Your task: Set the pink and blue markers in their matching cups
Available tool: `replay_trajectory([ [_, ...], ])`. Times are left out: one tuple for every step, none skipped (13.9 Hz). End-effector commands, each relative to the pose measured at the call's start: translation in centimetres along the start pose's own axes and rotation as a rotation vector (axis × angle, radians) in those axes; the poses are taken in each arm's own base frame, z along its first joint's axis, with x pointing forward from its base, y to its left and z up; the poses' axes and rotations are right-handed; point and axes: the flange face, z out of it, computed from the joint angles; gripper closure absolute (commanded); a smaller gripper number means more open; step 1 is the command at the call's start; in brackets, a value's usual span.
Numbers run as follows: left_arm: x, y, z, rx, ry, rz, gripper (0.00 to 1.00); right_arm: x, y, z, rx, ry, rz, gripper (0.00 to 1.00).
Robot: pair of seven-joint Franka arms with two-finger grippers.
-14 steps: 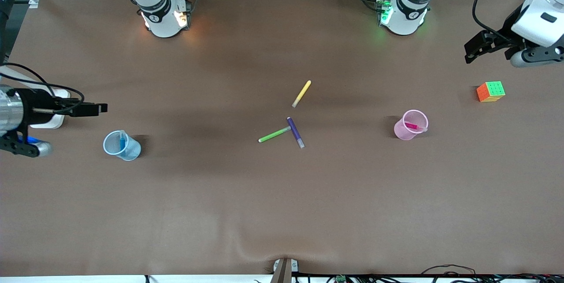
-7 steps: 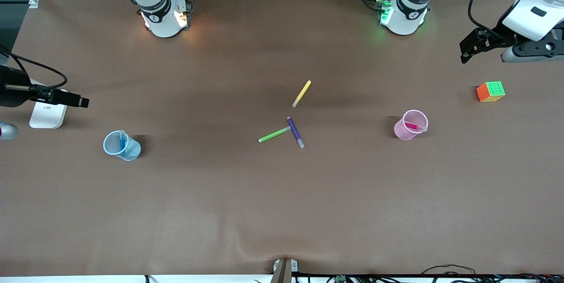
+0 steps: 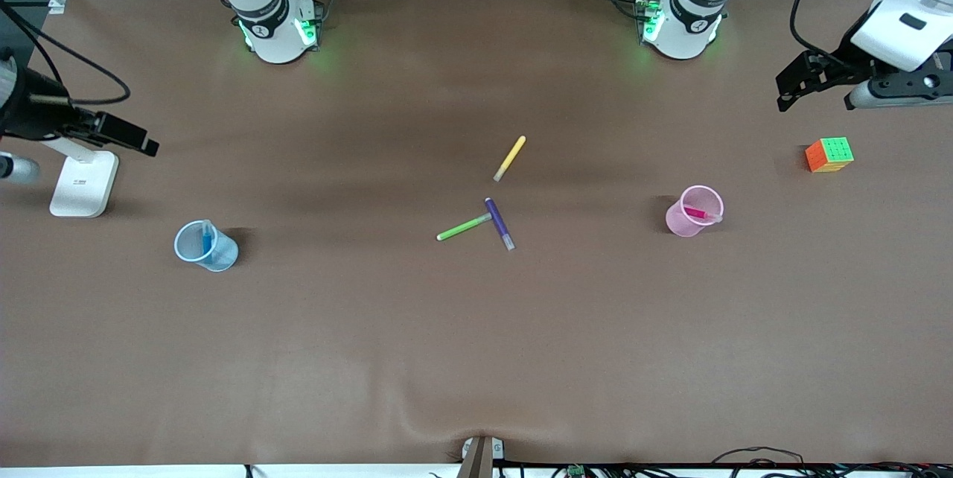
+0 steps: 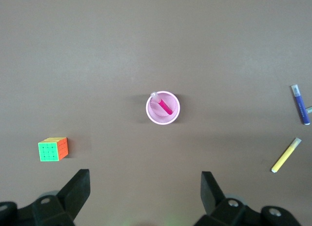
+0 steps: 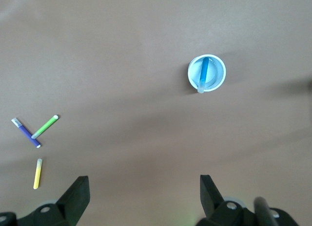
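The pale pink cup point(image 3: 695, 211) stands upright toward the left arm's end, with the pink marker point(image 3: 697, 214) leaning inside it. Both also show in the left wrist view: the cup point(image 4: 163, 107) and the marker point(image 4: 164, 105). The pale blue cup point(image 3: 205, 245) stands toward the right arm's end with the blue marker point(image 3: 206, 240) inside it; the right wrist view shows this cup point(image 5: 207, 73) and marker point(image 5: 204, 74) too. My left gripper point(image 3: 788, 91) is open and empty, high over the table near the cube. My right gripper point(image 3: 147, 143) is open and empty, high over the table's end.
Yellow point(image 3: 510, 158), green point(image 3: 463, 227) and dark purple point(image 3: 499, 223) pens lie mid-table. A colourful cube point(image 3: 829, 155) sits at the left arm's end. A white block point(image 3: 82, 184) sits at the right arm's end, below my right gripper.
My right gripper has drawn back from the blue cup toward the table's end and the robots' side. My left gripper has shifted slightly. The cups and markers have not moved.
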Motion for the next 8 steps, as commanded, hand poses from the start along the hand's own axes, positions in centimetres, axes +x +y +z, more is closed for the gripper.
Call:
replay_trajectory([
  [0.6, -0.3, -1.1, -0.011, -0.042, 0.009, 0.00, -2.0, 0.4, -1.0, -0.026, 0.034, -0.059, 0.00],
  [0.6, -0.4, -0.9, -0.007, -0.048, 0.035, 0.00, -2.0, 0.7, -0.6, -0.046, 0.036, -0.076, 0.00],
  [0.7, -0.7, -0.9, -0.007, -0.047, 0.061, 0.00, -2.2, 0.9, -0.2, -0.045, 0.042, -0.076, 0.00],
  [1.0, -0.7, -0.6, -0.011, -0.051, 0.063, 0.00, -2.2, 0.9, 0.0, -0.044, 0.048, -0.076, 0.00],
  [1.1, -0.8, -0.7, -0.011, -0.049, 0.062, 0.00, -2.5, 0.7, 0.0, -0.046, 0.050, -0.083, 0.00],
  [1.3, -0.9, -0.5, -0.010, -0.053, 0.061, 0.00, -2.7, 0.8, 0.2, -0.047, 0.054, -0.084, 0.00],
  [1.5, -0.9, -0.5, -0.010, -0.052, 0.061, 0.00, -2.8, 0.8, 0.1, -0.048, 0.057, -0.092, 0.00],
  [1.6, -1.2, -0.6, -0.011, -0.049, 0.057, 0.00, -2.8, 0.9, 0.0, -0.059, 0.059, -0.122, 0.00],
])
